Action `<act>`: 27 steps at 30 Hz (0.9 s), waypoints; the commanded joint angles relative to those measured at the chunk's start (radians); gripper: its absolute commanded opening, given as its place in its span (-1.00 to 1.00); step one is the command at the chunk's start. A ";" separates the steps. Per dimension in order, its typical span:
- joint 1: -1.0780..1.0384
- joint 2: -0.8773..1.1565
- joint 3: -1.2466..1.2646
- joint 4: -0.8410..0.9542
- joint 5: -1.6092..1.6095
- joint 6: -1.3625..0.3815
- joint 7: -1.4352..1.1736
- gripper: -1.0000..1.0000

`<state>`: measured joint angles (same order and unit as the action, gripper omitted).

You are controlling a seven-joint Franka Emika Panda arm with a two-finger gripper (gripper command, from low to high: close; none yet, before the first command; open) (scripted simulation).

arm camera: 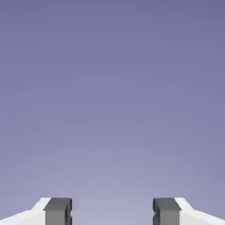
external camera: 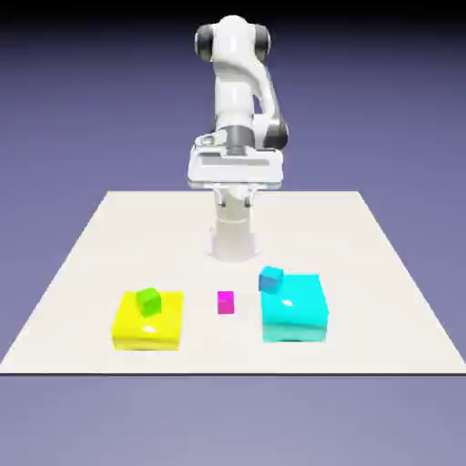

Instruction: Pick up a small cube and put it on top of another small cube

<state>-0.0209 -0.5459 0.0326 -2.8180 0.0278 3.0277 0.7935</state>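
Note:
The tiny magenta-pink cube lies on the table between two big blocks. The small mid-blue cube sits at the far left corner of the big cyan block; whether it rests on that block or just behind it I cannot tell. My gripper hangs high over the table's far side, well away from both cubes. In the hand view the gripper stands open, its two grey fingertips wide apart with only the violet backdrop between them. Neither cube shows in that view.
A big yellow block stands at the exterior view's left with a small green cube on top. The white table ends close in front of the blocks. The robot's base rises behind the magenta cube.

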 commanded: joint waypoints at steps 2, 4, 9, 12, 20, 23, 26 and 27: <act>-0.055 0.040 0.054 -0.013 0.046 -0.015 0.087 0.00; -0.109 0.080 0.108 -0.026 0.092 -0.031 0.174 0.00; -0.245 0.180 0.244 -0.059 0.207 -0.069 0.391 0.00; -0.327 0.240 0.325 -0.079 0.276 -0.092 0.522 0.00; -0.545 0.400 0.541 -0.132 0.461 -0.154 0.870 0.00; -0.621 0.456 0.617 -0.151 0.525 -0.176 0.992 0.00; -0.590 0.528 0.562 -0.144 0.440 -0.112 1.047 0.00; -0.574 0.564 0.534 -0.140 0.398 -0.080 1.075 0.00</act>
<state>-0.6023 0.0185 0.5668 -2.9580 0.4255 2.9478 1.8683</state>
